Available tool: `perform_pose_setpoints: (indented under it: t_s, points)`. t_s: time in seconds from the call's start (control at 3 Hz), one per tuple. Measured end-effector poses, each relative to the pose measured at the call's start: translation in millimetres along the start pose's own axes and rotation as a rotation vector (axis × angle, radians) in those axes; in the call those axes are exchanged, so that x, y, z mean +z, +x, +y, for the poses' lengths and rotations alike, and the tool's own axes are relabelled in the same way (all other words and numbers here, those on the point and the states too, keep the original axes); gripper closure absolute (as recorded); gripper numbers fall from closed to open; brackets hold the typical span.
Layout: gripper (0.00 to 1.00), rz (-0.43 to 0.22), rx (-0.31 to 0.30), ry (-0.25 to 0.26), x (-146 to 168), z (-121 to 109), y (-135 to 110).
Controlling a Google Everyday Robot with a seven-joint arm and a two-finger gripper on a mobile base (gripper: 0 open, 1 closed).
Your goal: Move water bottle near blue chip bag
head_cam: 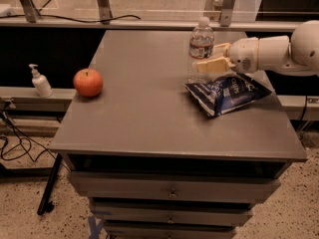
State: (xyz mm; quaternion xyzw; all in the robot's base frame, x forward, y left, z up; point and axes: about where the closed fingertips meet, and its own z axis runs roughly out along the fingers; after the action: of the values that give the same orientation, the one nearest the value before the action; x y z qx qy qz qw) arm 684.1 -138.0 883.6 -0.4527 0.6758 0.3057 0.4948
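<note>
1 blue chip bag [227, 91] lies nearest, on table [149, 116] right side. 1 apple [88, 82] at left; 1 pump dispenser [40, 81] off-table beside it. Just behind bag: 1 water bottle [201, 39], upright, w/ gripper [207, 57] opening beside it at right.

Robotics lab / test bay, not a home. Evidence, all rel. to the grey drawer cabinet [214, 189]:
- white robot arm [279, 51] comes in from its right; gripper [213, 59] over back-right of the surface [149, 118], fingers [212, 65] opening beside the water bottle [201, 46]
- loose black cables [12, 146] on the speckled hard floor [20, 208], left of cabinet
- metal frame legs [103, 1] + another cable behind it
- pump dispenser [40, 82] on a low ledge to its left
- only an apple [88, 82], water bottle + blue chip bag [227, 91] on top, bag just beside the bottle
</note>
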Motion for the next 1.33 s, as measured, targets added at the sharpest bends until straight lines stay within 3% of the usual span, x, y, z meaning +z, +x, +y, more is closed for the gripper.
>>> perform_pose_setpoints:
  t_s: [0.67, 1.0, 1.33]
  points:
    - [0.12, 0.008, -0.005, -0.001, -3, 2, 4]
    - [0.0, 0.015, -0.011, 0.003, -5, 3, 7]
    - [0.0, 0.026, 0.0, 0.054, -16, -7, 14]
